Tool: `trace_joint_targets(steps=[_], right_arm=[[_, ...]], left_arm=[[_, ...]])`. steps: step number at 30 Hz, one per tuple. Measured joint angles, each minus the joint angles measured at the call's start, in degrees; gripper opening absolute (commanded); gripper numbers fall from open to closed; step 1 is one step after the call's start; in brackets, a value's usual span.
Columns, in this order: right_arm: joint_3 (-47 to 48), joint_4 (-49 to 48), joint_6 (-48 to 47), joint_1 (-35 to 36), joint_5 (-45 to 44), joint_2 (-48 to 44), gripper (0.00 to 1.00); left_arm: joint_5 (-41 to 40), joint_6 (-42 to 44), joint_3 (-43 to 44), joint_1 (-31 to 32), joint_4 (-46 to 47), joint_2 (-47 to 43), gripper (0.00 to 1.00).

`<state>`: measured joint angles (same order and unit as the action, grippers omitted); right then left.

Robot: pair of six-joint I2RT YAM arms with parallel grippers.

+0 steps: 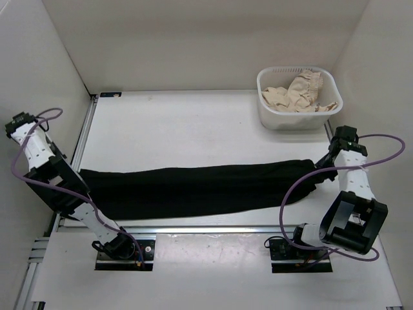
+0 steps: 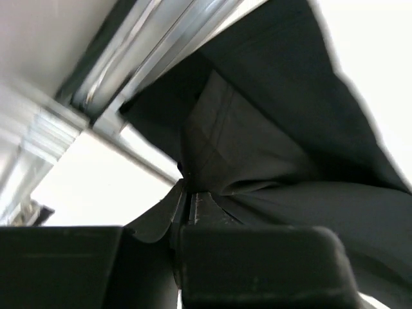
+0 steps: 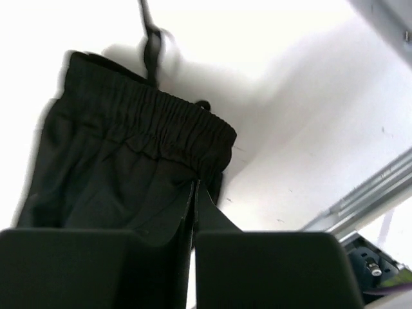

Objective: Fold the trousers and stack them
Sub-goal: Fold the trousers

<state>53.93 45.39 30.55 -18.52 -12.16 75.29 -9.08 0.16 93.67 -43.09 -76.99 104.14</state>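
- Pinching the trousers' (image 1: 193, 190) ends, left gripper (image 2: 187, 205) and right gripper (image 3: 194, 196) press fingers together on cloth stretched along the table's (image 1: 193, 123) near edge.
- Soft, limp, light, I'd say (elastic waistband (image 3: 161, 112) grips best).
- Behind: a basket (image 1: 293, 121).

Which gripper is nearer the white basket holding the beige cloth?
Right. The right gripper, shut on the waistband of the trousers, sits just on the near side of the basket. The left gripper holds the opposite end, far off to the left.
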Motion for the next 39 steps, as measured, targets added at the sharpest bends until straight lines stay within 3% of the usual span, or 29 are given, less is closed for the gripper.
trace_joint_targets(steps=[5,9,12,20,23,25,27,28,29,30,31,32,35,39], right_arm=[[5.9,1.18,0.52,0.02,0.07,1.33,0.0],[5.29,1.88,0.85,0.02,-0.33,0.44,0.0],[2.69,2.51,0.92,-0.04,-0.74,-1.31,0.0],[-6.36,2.49,0.96,-0.87,-2.47,-2.75,0.0],[-8.46,2.25,0.96,-1.44,-2.86,-2.32,0.0],[-8.85,2.14,0.96,-1.68,-2.97,-1.31,0.07],[-8.85,1.6,0.94,-1.73,-3.15,-0.13,0.25],[-8.85,1.29,0.94,-1.73,-3.34,0.26,0.38],[-8.85,1.07,0.96,-1.73,-3.72,0.55,0.66],[-8.83,0.98,1.09,-1.73,-4.2,0.68,0.75],[-8.83,1.05,0.76,-1.73,-4.79,0.72,0.79],[-8.81,1.14,0.68,-1.73,-5.46,0.72,0.81],[-8.33,1.55,0.59,-1.7,-6.93,0.39,0.83],[-5.66,2.91,0.66,1.57,-9.84,-2.4,0.82]], left_arm=[[3.19,-0.17,9.6,4.22,-0.52,0.61,0.14],[3.3,-0.22,9.44,4.2,0.94,-0.11,0.14],[2.99,-0.17,5.68,3.82,2.89,-1.22,0.14],[-2.84,0.07,-16.06,-2.36,9.35,-2.51,0.14],[-4.33,0.52,-18.49,-4.24,10.38,-2.14,0.14],[-4.92,0.59,-18.75,-4.37,10.93,-2.14,0.14],[-5.27,0.55,-19.21,-4.35,11.69,-2.14,0.18],[-5.49,0.61,-19.58,-4.35,12.15,-2.14,0.22],[-5.77,0.68,-19.96,-4.35,12.63,-2.14,0.3],[-6.16,0.81,-20.41,-4.35,13.03,-2.14,0.39],[-6.58,0.85,-20.9,-4.33,13.42,-2.14,0.51],[-6.97,0.83,-21.18,-4.35,13.6,-2.14,0.56],[-7.26,0.9,-21.42,-4.35,13.84,-2.14,0.63],[-6.51,0.83,-20.63,-3.37,12.07,-2.6,0.66]])
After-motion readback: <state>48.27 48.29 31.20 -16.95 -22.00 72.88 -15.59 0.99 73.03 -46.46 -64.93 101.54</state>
